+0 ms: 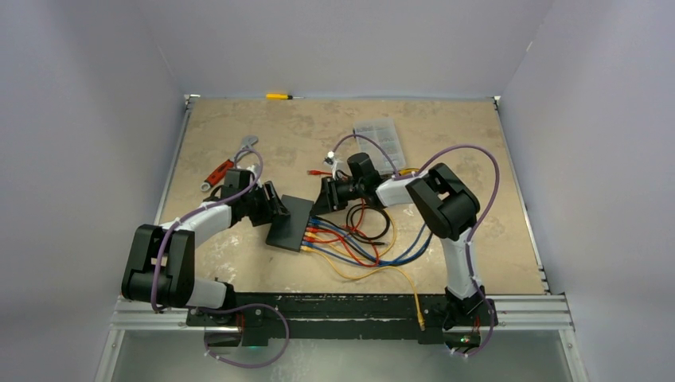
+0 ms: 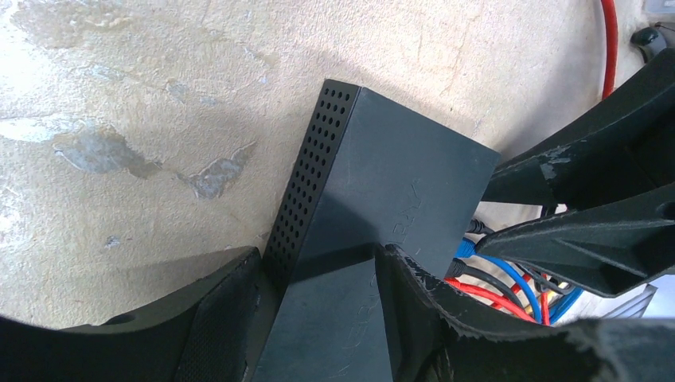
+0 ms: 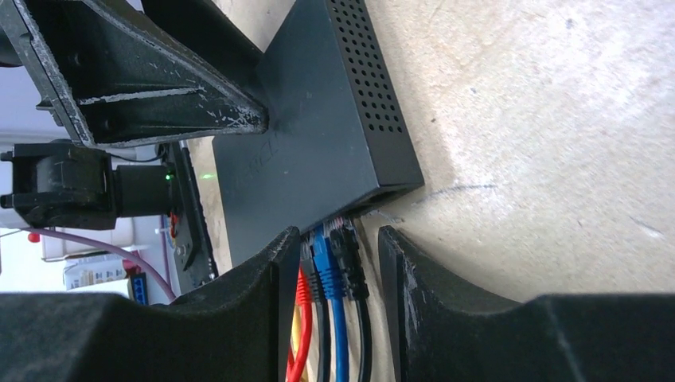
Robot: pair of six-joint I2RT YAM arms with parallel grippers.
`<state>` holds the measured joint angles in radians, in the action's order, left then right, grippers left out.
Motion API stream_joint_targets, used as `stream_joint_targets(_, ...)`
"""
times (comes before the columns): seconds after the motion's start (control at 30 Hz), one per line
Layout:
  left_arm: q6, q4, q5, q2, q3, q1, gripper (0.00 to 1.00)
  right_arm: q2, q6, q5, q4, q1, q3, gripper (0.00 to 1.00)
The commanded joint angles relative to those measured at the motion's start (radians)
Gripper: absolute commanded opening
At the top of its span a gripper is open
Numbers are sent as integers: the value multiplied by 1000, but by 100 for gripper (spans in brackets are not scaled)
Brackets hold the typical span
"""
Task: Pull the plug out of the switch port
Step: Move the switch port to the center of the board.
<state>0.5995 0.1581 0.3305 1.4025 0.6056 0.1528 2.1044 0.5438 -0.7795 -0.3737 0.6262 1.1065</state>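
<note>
The switch [image 1: 290, 223] is a flat black box lying mid-table, with red, blue, black and yellow cables [image 1: 350, 239] plugged into its right edge. My left gripper [image 1: 269, 208] is open at the switch's left end. In the left wrist view [image 2: 318, 255] one finger lies against the perforated side and the other on the top face [image 2: 398, 175]. My right gripper [image 1: 325, 197] is open at the port edge. In the right wrist view [image 3: 340, 239] its fingers straddle the end plugs: red [image 3: 302, 290], blue [image 3: 325, 255] and black [image 3: 350, 255]. The black plug sits apart from the nearest finger.
A clear organiser box [image 1: 380, 137] stands at the back behind the right arm. A red-handled silver wrench [image 1: 248, 145] lies at the back left. A yellow screwdriver [image 1: 280, 96] lies at the far edge. A yellow cable [image 1: 415, 302] trails to the front rail.
</note>
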Motion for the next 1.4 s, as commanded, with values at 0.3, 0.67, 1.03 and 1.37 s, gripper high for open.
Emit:
stream_joint_targets(0.3, 27, -19, 19, 1, -32, -1, 55, -74, -101, 252, 278, 11, -48, 55)
stream_joint_targets(0.67, 20, -13, 34, -1, -39, -1, 55, -101, -114, 152, 313, -24, -150, 54)
stream_joint_targets(1.03, 27, -24, 49, 1, -47, 0, 55, 23, -65, -10, 262, -23, -77, 45)
stream_joint_targets(1.37, 40, -41, 70, 1, -69, -1, 55, 109, -22, -52, 222, -16, 27, 43)
